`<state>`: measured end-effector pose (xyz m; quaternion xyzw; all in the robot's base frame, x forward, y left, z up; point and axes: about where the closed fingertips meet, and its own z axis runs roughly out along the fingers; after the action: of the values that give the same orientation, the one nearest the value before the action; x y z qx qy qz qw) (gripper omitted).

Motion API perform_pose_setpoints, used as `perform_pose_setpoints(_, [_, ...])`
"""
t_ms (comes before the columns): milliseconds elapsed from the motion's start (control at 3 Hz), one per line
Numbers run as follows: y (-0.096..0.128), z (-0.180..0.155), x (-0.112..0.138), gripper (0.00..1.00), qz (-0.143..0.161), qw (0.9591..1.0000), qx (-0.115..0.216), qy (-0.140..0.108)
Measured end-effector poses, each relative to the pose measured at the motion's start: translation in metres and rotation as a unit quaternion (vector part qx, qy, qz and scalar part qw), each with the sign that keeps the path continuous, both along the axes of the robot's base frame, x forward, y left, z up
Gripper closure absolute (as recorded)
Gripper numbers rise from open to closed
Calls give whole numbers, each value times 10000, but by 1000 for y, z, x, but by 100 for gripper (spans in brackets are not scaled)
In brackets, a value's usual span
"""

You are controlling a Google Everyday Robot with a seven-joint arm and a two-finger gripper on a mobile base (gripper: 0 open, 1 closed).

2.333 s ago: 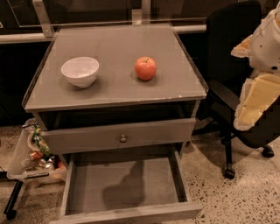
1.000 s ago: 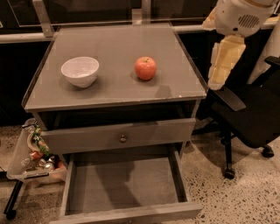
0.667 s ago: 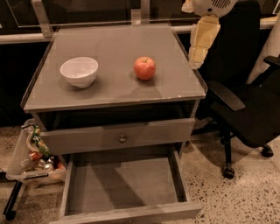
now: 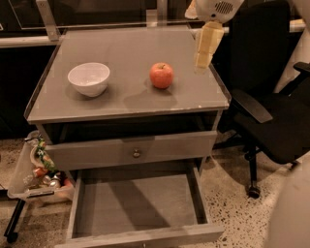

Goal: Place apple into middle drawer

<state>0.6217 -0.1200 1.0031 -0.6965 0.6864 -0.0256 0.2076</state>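
The hand hangs blurred over the bench's right edge, near the far right corner. The arm above it is cut off by the top of the frame. The middle drawer, open below the bench's front edge, loses its front wall to the bottom of the frame. Its back is hidden under the drawer front above. Left of the bench, a clear bin's contents are too small to name. A chair beyond the right edge is cropped.

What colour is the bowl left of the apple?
The bowl is white, in the camera view. The gripper hangs right of the apple.
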Motion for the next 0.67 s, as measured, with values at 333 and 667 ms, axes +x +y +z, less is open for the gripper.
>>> perform_pose_setpoints(333, [31, -20, 32, 0, 419, 9990, 52, 137])
perform_pose_setpoints(667, [75, -59, 75, 0, 731, 9968, 168, 273])
